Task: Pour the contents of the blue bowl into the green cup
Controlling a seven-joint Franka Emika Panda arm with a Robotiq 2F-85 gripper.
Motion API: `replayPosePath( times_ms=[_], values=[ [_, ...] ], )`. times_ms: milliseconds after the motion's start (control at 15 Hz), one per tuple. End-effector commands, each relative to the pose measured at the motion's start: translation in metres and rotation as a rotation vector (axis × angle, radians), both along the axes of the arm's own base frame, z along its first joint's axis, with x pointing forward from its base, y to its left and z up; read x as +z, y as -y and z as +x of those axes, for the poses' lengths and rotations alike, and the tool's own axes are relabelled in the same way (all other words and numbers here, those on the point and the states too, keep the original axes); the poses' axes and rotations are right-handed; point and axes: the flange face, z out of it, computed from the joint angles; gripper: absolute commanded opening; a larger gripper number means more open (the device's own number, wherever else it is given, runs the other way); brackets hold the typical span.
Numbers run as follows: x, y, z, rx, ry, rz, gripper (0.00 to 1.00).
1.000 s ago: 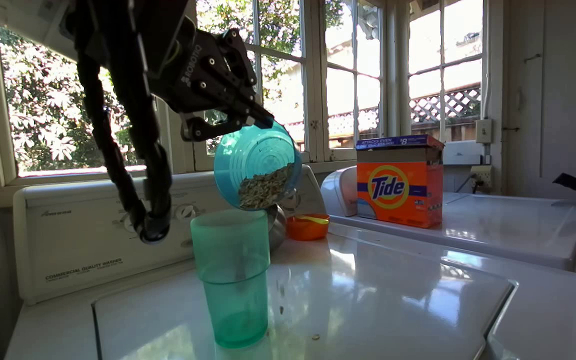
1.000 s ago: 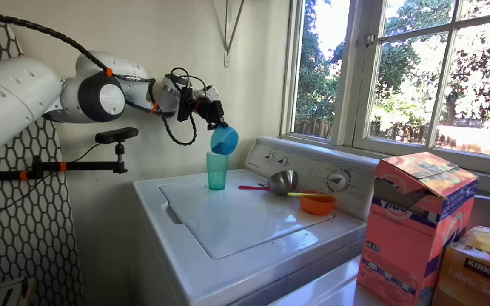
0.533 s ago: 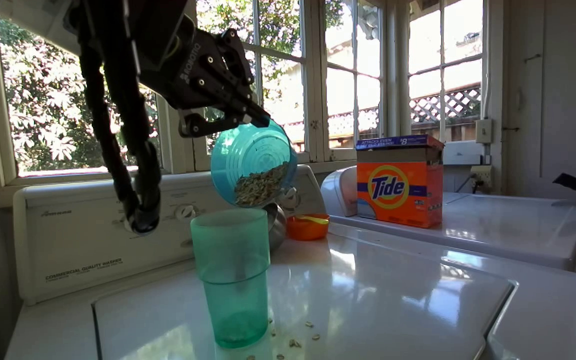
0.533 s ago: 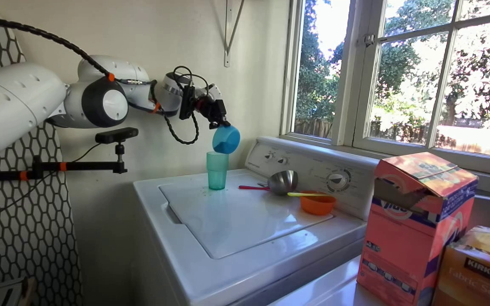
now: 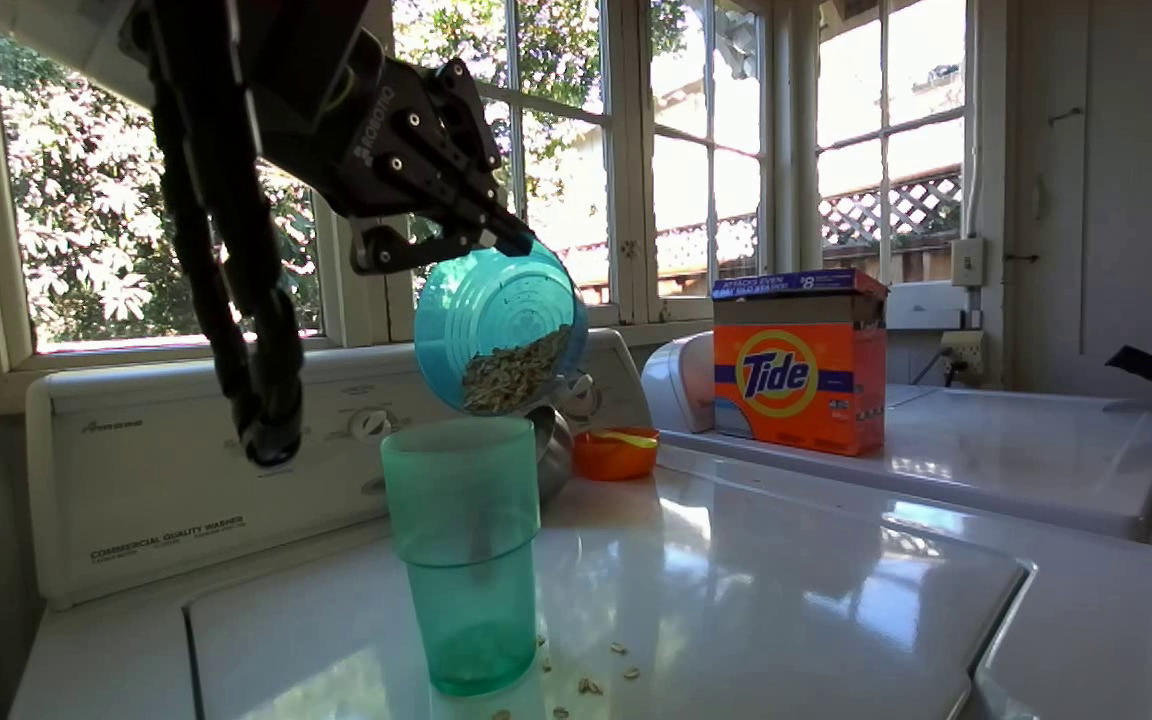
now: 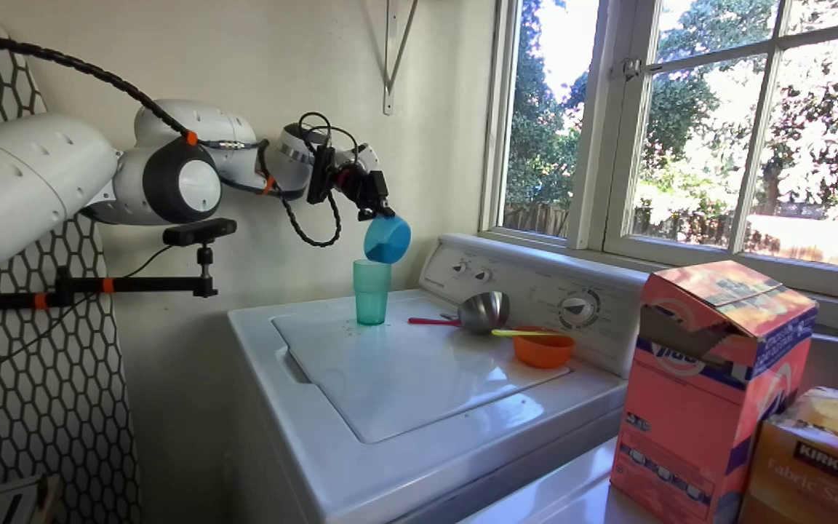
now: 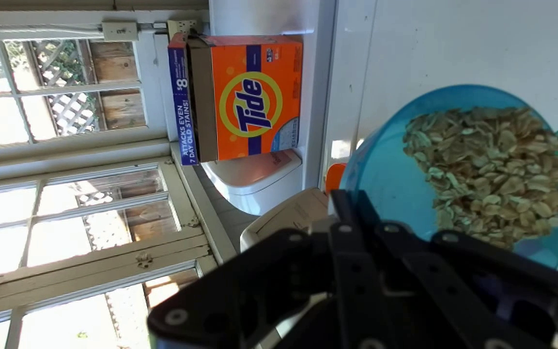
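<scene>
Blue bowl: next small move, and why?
I'd probably nudge the blue bowl more centrally over the green cup before tipping further: both exterior views show it off-centre, flakes sit inside it, and stray flakes lie on the washer lid.

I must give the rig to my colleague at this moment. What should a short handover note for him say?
Gripper: shut on the rim of the blue bowl.
Bowl: held tilted in the air, its lower edge near the mouth of the green cup; whether they touch is unclear.
Cup: upright on the washer lid.
Done: bowl gripped and tipped; a few spilled flakes lie beside the cup. Whether any are inside, I cannot tell.
Left: a heap of the contents, in the bowl, to pour. Perhaps centre it over the cup first; more may fall outside.
</scene>
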Motion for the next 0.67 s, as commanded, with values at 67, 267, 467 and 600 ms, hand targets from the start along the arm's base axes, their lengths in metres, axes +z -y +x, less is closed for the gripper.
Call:
replayPosePath(
  times_ms=[67,267,467,600],
  values=[
    [0.0014,0.0006,0.0001,0.005,-0.009,0.005,0.01],
    [0.0023,0.0025,0.0001,0.000,-0.015,0.007,0.01],
    [0.0005,0.0012,0.0006,-0.002,0.000,0.000,0.04],
    [0.0012,0.0018,0.0008,-0.002,0.000,0.001,0.04]
  ],
)
